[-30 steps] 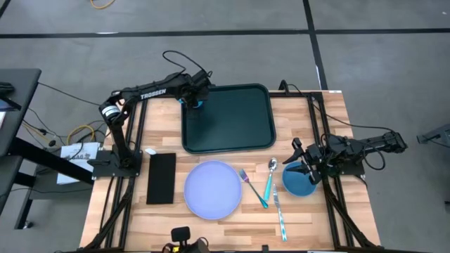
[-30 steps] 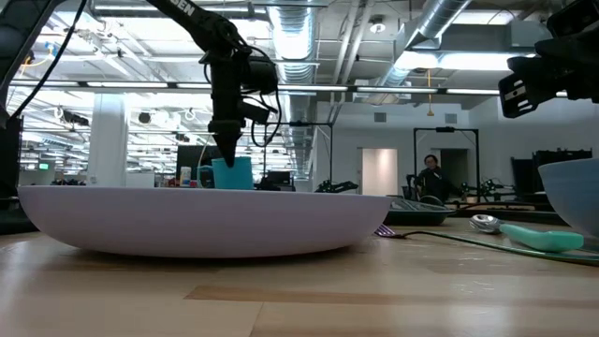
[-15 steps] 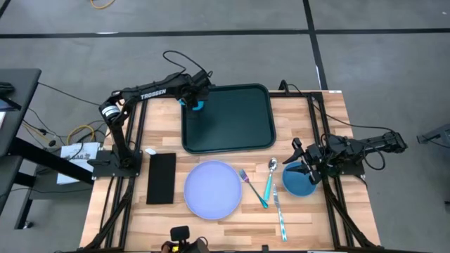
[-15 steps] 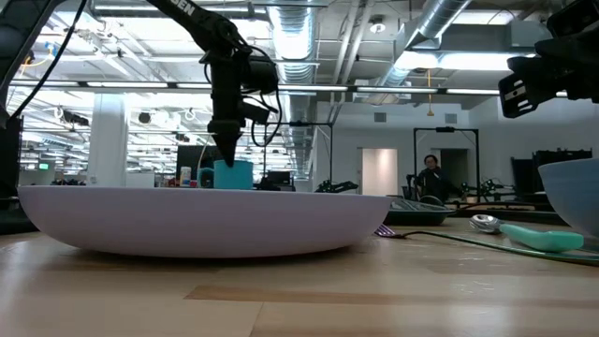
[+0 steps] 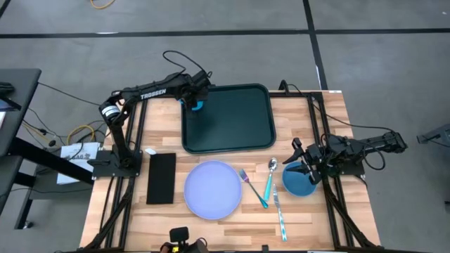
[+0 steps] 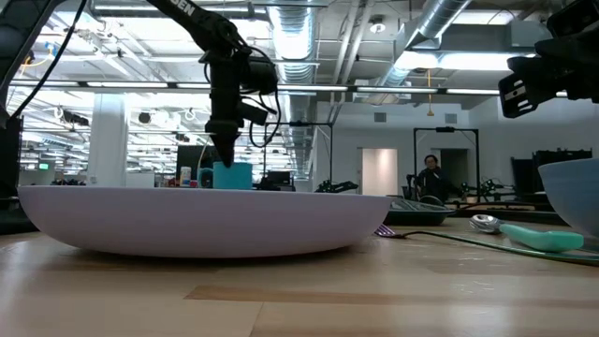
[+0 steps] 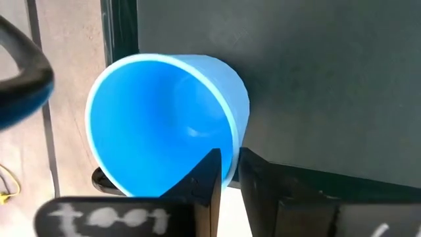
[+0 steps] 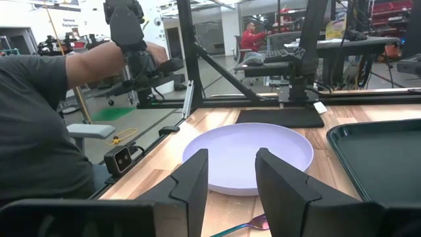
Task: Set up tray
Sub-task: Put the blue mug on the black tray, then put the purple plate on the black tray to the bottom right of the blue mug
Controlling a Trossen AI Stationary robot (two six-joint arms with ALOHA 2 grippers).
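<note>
Left end effector (image 7: 227, 172) straddles the rim of a blue cup (image 7: 164, 122), one finger inside the wall and one outside, and we see a thin gap at the rim, so the fingers stand slightly apart around it rather than pinching hard. Against the frames from a second ago, we find nothing on the counter (image 5: 330, 112) displaced; the arm and cup sit where they were, and any loosening of the fingers is too slight to read in the wide views. Directly under and beside this end effector lies the tray (image 5: 232, 119), the cup standing at its back-left corner. Only the left wrist view shows the fingers on either side of the cup wall; from above the cup (image 5: 196, 105) is a sliver of blue beneath the wrist, and the low view shows it (image 6: 232, 175) upright behind the lavender plate (image 6: 206, 220). Right end effector (image 5: 304, 171) waits over a blue bowl (image 5: 299, 183) with its fingers spread and holding nothing, as its wrist view shows, a person's sleeve beyond the counter visible there too.
</note>
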